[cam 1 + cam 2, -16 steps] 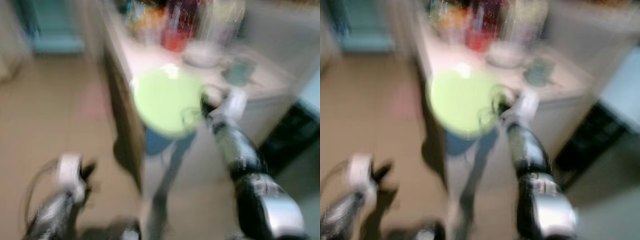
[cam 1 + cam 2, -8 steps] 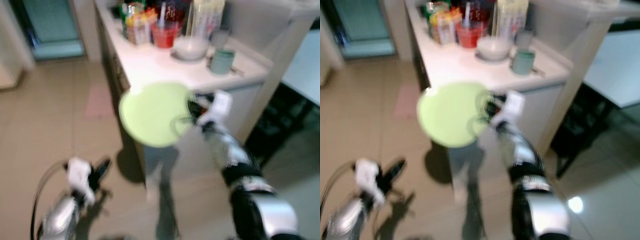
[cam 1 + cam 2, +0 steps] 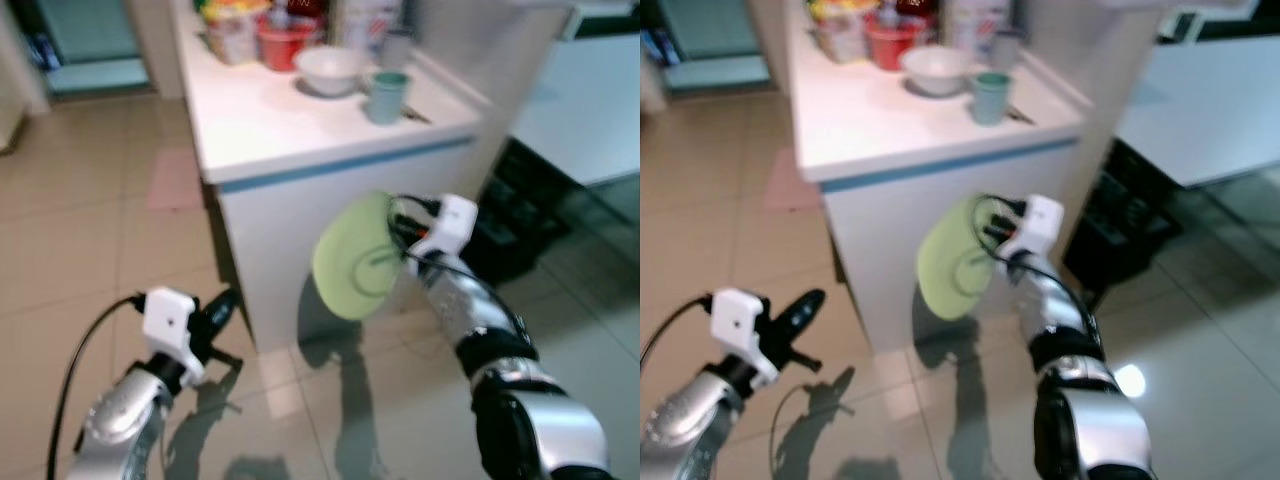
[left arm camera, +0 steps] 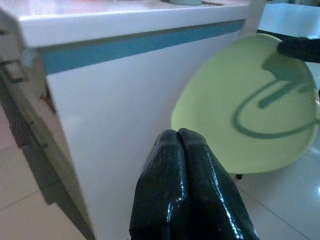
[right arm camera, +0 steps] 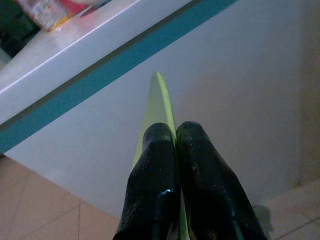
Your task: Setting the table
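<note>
Right wrist view: right tool (image 5: 176, 131) clamped on the rim of one green plate (image 3: 352, 258), held on edge beside the worktop (image 3: 300, 130).
Left tool (image 4: 179, 142): fingers pressed together, empty, low.
Progress: plate in transit, not yet laid.
Count: one bowl (image 3: 328, 70), two cups (image 3: 387, 96).

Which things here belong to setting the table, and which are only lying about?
Belonging to the job:
- green plate, held on edge by the right end effector
- white table, to the robot's right

Lying about:
- white bowl, green cup, red container on the counter
- left end effector, shut, idle
</note>
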`<state>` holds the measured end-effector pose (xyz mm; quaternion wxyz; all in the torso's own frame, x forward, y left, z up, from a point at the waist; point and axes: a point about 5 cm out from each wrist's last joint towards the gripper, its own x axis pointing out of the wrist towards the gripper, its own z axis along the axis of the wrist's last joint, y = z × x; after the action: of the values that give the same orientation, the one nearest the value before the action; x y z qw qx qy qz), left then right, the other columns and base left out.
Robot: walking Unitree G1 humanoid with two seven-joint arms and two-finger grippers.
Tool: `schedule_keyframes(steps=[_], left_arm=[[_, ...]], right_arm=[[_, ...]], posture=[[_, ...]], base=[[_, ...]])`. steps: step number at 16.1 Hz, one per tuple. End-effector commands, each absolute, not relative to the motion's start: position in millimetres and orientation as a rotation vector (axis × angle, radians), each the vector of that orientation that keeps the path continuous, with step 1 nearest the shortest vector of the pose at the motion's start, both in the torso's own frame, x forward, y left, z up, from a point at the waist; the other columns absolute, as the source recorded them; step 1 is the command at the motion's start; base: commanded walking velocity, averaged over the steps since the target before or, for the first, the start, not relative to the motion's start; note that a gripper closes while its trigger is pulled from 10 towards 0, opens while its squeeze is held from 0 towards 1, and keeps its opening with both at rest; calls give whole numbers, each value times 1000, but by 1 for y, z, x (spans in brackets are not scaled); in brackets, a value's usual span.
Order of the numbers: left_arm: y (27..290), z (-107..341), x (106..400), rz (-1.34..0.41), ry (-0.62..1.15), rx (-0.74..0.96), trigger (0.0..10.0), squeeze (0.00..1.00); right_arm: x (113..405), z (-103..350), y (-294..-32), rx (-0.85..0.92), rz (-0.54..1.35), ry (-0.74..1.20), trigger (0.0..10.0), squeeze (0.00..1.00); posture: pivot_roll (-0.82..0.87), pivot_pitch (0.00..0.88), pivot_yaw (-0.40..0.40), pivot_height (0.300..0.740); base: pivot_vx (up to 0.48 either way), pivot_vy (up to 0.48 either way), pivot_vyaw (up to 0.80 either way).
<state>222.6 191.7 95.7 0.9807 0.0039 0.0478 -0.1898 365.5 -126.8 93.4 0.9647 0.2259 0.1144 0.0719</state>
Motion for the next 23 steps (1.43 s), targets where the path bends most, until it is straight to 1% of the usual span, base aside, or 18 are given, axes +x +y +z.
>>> schedule_keyframes(steps=[1, 3, 9, 12, 15, 17, 19, 23], left_arm=[[195, 101, 224, -364, 97, 26, 10000, 0], [193, 102, 224, -354, 130, 24, 10000, 0], [191, 103, 220, -339, 182, 42, 10000, 0], [196, 95, 222, -313, 220, 83, 10000, 0], [199, 95, 224, -289, 223, 93, 10000, 0], [203, 97, 232, -269, 213, 87, 10000, 0], [207, 87, 242, -259, 219, 70, 10000, 0], [211, 74, 242, -258, 230, 31, 10000, 0]], right_arm=[[372, 110, -109, 475, 206, 181, 0, 0], [372, 110, -109, 474, 205, 181, 0, 0], [370, 108, -109, 473, 198, 183, 0, 0], [370, 108, -109, 470, 199, 182, 0, 0], [370, 108, -108, 465, 205, 181, 0, 0], [370, 108, -108, 464, 205, 181, 0, 0], [370, 109, -107, 465, 205, 176, 0, 0], [369, 108, -109, 459, 205, 175, 0, 0]], posture=[[130, 0, -16, 740], [128, 0, -14, 740], [126, 0, -8, 740], [124, 0, -9, 740], [123, 0, -5, 740], [125, 0, -1, 740], [121, 0, -2, 740], [113, 0, -6, 740]], base=[[0, -454, 0], [0, -442, 0], [347, -327, 0], [260, -400, 0], [0, 0, 0], [0, 0, 0], [0, 0, 0], [0, 0, 0]])
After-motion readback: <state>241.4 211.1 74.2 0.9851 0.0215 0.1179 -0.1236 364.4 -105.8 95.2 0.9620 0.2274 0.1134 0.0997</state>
